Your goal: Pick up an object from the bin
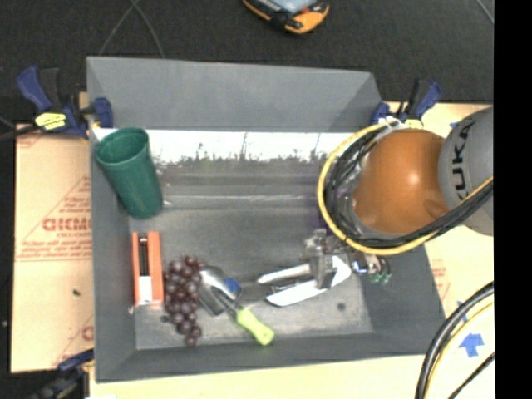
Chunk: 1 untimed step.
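Note:
My gripper (pixel 322 258) hangs low over the right half of the bin floor, under the arm's orange dome. Directly at its tip are its two white and silver fingers (pixel 295 289), stretching leftwards. Whether anything is gripped I cannot make out. To the left lies a small tool with a metal head, blue collar and light green handle (pixel 237 306).
A bunch of dark purple grapes (pixel 183 298) lies at the front left, next to an orange and white rectangular block (pixel 147 268). A green plastic cup (pixel 130 173) stands upright in the back left corner. The arm covers the bin's right side.

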Tool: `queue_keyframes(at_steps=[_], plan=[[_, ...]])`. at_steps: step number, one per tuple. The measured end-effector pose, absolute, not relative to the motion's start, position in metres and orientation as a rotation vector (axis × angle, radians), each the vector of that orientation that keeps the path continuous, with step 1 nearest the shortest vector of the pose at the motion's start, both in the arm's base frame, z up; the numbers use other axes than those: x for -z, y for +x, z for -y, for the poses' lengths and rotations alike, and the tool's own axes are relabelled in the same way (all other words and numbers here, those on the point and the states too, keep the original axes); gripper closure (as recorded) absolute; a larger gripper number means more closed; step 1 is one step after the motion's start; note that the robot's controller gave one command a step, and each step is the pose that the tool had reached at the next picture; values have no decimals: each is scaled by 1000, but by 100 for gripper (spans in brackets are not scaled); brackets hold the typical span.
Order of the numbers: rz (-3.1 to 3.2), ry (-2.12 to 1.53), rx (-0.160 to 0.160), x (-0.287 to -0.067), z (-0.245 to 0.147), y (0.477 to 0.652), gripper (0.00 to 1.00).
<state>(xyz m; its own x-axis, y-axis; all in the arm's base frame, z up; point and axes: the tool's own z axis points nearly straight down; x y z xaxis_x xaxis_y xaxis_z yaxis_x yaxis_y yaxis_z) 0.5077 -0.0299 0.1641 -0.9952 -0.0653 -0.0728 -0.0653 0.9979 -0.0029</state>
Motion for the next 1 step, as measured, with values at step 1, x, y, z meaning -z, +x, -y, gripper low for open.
queue_keyframes(at_steps=[1], plan=[[-3076,-91,0,-105,18,507,100]])
